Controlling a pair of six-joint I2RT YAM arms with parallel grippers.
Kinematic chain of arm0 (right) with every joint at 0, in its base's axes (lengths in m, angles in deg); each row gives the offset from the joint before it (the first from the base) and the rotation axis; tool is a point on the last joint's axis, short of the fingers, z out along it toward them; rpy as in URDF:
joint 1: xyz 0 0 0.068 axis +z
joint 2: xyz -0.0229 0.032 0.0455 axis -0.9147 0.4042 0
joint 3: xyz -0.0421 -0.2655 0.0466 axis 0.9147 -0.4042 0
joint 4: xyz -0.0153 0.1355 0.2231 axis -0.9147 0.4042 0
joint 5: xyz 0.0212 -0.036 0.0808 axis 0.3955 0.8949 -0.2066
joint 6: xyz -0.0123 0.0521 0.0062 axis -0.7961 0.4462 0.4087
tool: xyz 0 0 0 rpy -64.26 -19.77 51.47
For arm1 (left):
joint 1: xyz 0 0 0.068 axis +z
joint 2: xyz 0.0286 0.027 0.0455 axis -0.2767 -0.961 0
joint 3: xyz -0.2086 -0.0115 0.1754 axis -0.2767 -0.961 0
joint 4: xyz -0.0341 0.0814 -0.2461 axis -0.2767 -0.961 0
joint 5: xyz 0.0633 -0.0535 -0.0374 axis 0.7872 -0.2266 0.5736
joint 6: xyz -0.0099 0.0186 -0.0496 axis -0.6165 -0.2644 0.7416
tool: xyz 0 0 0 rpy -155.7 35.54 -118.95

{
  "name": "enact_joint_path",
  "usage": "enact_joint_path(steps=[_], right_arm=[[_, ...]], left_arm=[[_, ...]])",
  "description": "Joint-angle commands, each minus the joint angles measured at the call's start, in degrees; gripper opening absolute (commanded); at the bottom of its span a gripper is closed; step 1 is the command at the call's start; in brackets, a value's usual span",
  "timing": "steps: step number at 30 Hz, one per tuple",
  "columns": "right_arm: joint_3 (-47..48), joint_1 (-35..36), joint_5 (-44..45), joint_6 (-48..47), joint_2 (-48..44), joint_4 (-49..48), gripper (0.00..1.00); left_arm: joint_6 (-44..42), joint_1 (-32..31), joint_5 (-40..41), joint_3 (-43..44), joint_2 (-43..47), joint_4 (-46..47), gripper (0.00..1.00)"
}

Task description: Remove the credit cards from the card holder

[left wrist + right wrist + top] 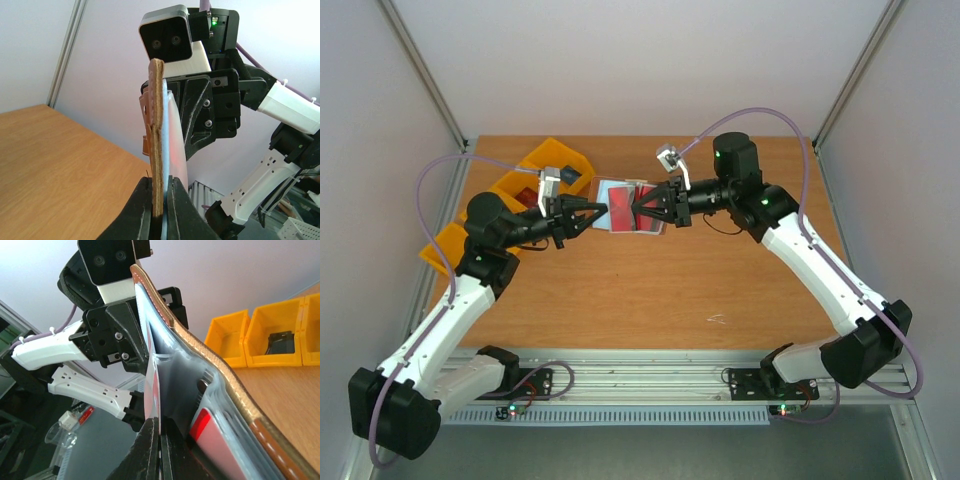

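the small bifold card holder (pixel 617 192), brown leather-like outside with grey-blue pocketed lining, hangs open above the wooden table (pixel 720 290), between the two arms and near the yellow plastic bins (pixel 555 160). the left gripper (pixel 605 212) is clamped narrow on the brown edge of one flap. the right gripper (pixel 636 210) is pinched almost flat on a thin sheet at the lining; i cannot tell card from pocket film. one of the thin red rectangular credit cards (pixel 200 424) sits tucked in a pocket. the cards look light, stiff and slick, and the holder looks soft, so gripping a card's exposed edge and pulling straight along its pocket seems best
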Motion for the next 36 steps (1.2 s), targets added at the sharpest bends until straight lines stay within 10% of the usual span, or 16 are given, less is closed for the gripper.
enact_joint_path(steps=[1,23,36], right_arm=[[2.36,-1.68,-1.2,-2.92,-1.46,4.57,0.01],[2.47,-13.66,5.03,-8.2,-6.77,19.11,0.01],[0.41,-14.27,10.02,-5.53,-6.75,21.88,0.01]], left_arm=[[-0.4,-0.09,0.58,-0.5,1.56,2.18,0.0],[-0.71,0.29,10.76,-3.05,-0.75,-2.27,0.0],[16.42,-0.55,14.55,-3.65,-24.8,3.48,0.0]])
